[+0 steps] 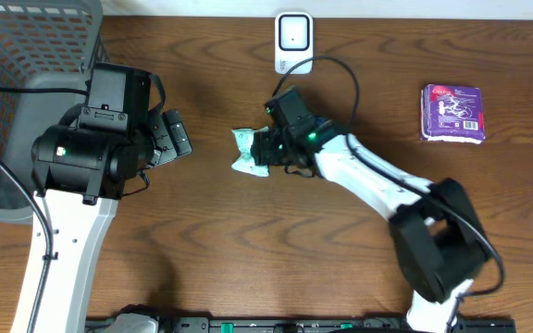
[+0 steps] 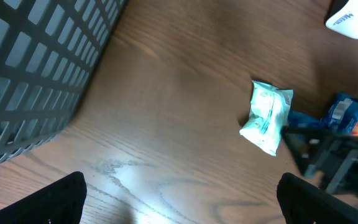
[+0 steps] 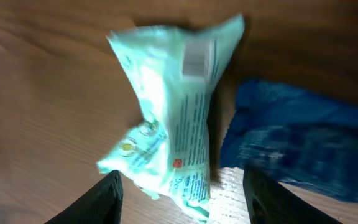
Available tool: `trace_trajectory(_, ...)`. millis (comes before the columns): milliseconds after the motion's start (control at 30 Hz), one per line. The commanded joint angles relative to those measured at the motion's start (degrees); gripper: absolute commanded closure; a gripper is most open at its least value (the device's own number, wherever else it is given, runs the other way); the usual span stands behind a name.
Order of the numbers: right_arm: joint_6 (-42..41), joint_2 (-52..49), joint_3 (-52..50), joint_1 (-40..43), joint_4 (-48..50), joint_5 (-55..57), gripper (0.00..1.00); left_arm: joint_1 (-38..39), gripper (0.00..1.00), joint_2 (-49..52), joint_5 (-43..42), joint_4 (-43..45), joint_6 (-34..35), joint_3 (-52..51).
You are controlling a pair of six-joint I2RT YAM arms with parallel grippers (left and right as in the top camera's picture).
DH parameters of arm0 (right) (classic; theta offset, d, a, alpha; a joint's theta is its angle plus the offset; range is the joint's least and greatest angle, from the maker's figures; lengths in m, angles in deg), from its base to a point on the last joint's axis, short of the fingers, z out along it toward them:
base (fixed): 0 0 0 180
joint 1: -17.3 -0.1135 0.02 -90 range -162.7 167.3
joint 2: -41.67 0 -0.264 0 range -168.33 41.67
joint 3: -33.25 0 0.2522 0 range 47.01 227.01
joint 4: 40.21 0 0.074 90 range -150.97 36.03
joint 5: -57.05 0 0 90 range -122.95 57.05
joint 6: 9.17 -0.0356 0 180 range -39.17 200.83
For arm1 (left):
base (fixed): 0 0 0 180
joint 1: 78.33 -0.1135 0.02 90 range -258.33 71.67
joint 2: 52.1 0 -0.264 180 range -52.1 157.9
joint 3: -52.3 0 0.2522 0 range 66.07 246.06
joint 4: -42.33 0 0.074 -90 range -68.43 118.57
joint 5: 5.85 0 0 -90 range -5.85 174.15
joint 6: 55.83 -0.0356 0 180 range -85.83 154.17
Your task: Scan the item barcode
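The item, a mint-green packet (image 1: 245,153) with small print on it, lies on the wooden table below the white scanner (image 1: 293,41). My right gripper (image 1: 268,150) is at the packet's right end. In the right wrist view the packet (image 3: 169,118) reaches down between the two fingertips, and the gripper (image 3: 182,199) stands open without pressing on it. No barcode can be read in this blurred view. My left gripper (image 2: 182,199) is open over bare wood, left of the packet (image 2: 267,116).
A grey mesh basket (image 1: 12,83) fills the far left. A purple packet (image 1: 452,113) lies at the right. Something blue (image 3: 303,143) sits just right of the green packet. The right arm's own cable (image 1: 340,69) loops over it.
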Motion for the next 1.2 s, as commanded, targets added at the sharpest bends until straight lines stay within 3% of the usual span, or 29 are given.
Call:
trace_trajectory(0, -1.4, -2.6, 0.8, -1.3, 0.1, -1.0, 0.43, -0.2, 0.02, -0.5, 1.0, -0.2, -0.3, 0.3)
trace_trajectory(200, -2.4, -4.0, 0.8, -1.4, 0.9, -1.0, 0.43, -0.2, 0.02, -0.5, 1.0, -0.2, -0.3, 0.3)
trace_trajectory(467, -6.6, -7.4, 0.8, -2.0, 2.8, -1.0, 0.53, -0.2, 0.02, -0.5, 1.0, -0.2, -0.3, 0.3)
trace_trajectory(567, -6.9, -8.9, 0.8, -1.4, 4.4, -3.0, 0.69, -0.2, 0.02, -0.5, 1.0, -0.2, -0.3, 0.3)
trace_trajectory(633, -6.6, -9.0, 0.8, -0.8, 4.5, -4.5, 0.98, -0.2, 0.02, -0.5, 1.0, -0.2, -0.3, 0.3)
trace_trajectory(833, -0.5, -6.6, 2.2, -0.5, 2.5, -2.7, 0.99, -0.2, 0.02, -0.5, 1.0, -0.2, -0.3, 0.3)
trace_trajectory(1167, 9.4, 2.7, 13.8, -1.3, -14.3, 23.0, 0.99, -0.2, 0.02, -0.5, 1.0, -0.2, -0.3, 0.3)
